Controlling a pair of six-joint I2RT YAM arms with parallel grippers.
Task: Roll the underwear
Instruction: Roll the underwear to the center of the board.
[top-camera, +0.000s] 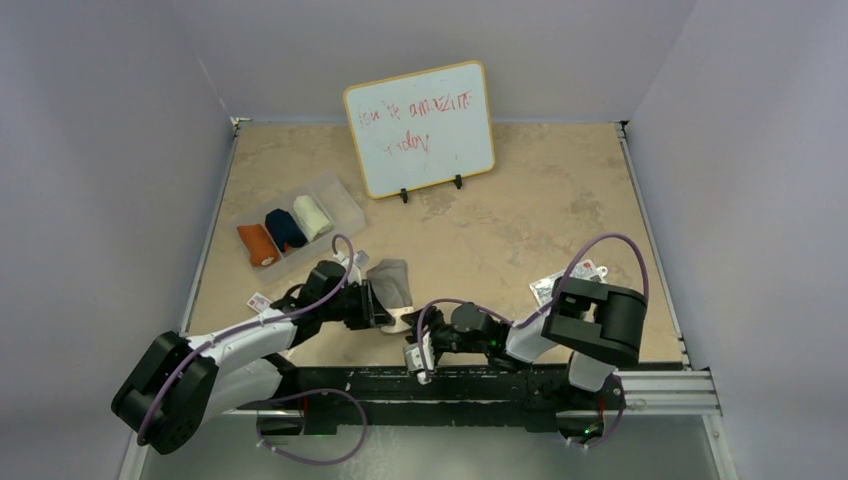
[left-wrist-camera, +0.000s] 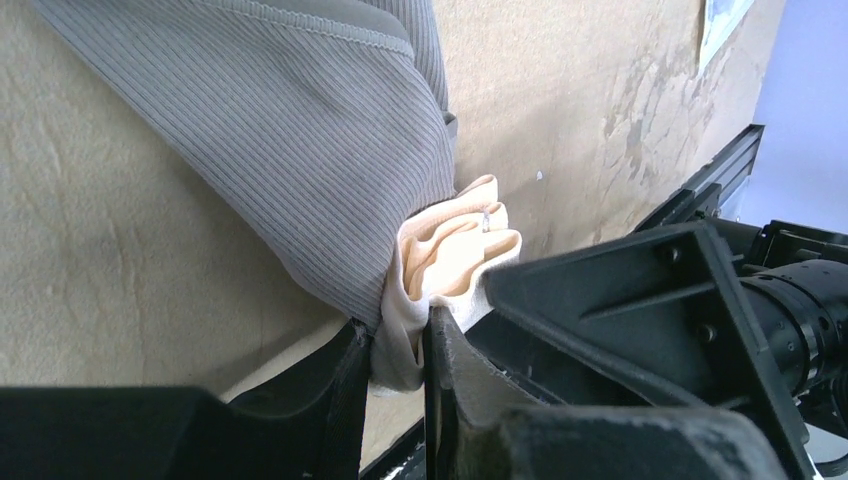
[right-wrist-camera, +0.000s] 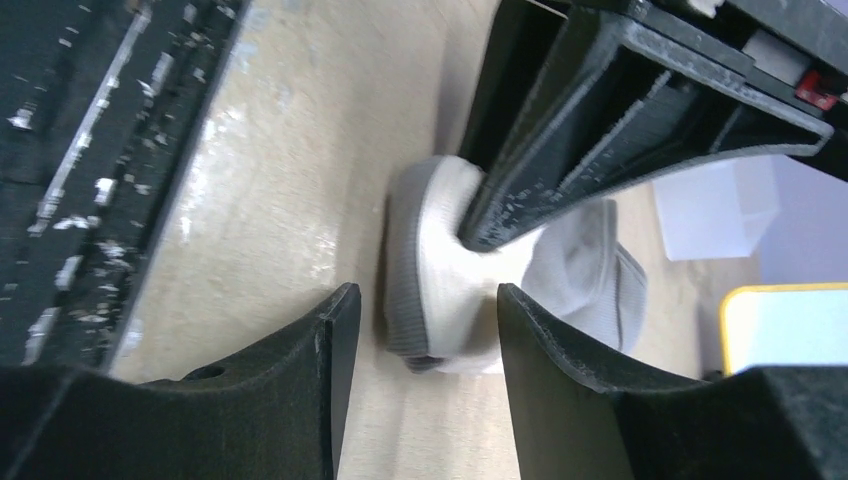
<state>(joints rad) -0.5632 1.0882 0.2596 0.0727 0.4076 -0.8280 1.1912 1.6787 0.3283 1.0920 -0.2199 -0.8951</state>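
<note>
At lower centre, on a mottled tan tabletop (top-camera: 520, 220) between lilac walls (top-camera: 100, 150), the left gripper (left-wrist-camera: 398, 345) pinches the grey underwear (top-camera: 392, 280) by its waistband (left-wrist-camera: 450, 250); the right gripper (right-wrist-camera: 425, 300) stands open.

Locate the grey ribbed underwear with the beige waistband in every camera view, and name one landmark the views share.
Top external: the grey ribbed underwear with the beige waistband lies centre-left, at the tip of the left gripper.
Left wrist: upper centre, its waistband pinched in the left gripper.
Right wrist: centre, beyond the open right gripper.
Shared landmark: the left gripper clamping the waistband.
</note>
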